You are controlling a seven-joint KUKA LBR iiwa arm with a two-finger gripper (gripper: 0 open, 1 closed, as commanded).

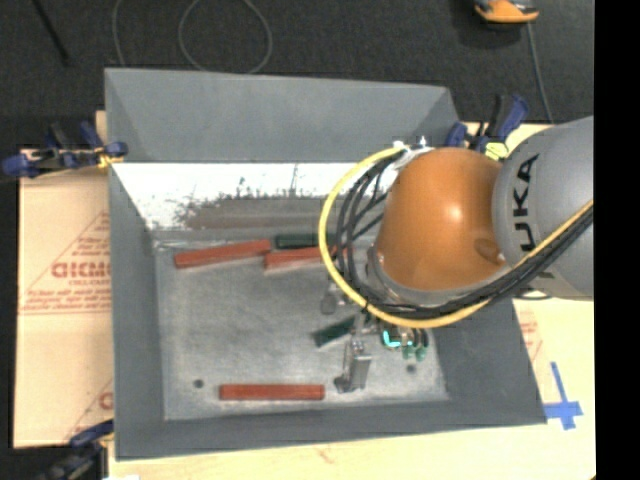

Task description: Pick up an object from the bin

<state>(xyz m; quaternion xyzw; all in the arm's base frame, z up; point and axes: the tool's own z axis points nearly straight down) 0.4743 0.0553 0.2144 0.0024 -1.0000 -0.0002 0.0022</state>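
My gripper (pixel 352 366) hangs low over the right half of the bin floor, under the orange cover. A short dark green block (pixel 333 334) lies tilted right beside it, at its upper left; whether they touch I cannot tell. A long red-brown stick (pixel 271 392) lies flat along the front of the bin, its right end just left of the gripper.
Two more red-brown sticks (pixel 222 255) (pixel 295 259) lie end to end near the back wall, with a small dark green piece (pixel 295 239) just behind the second. A tiny dark speck (pixel 198 384) sits at the front left. The arm and its cables cover the bin's right side.
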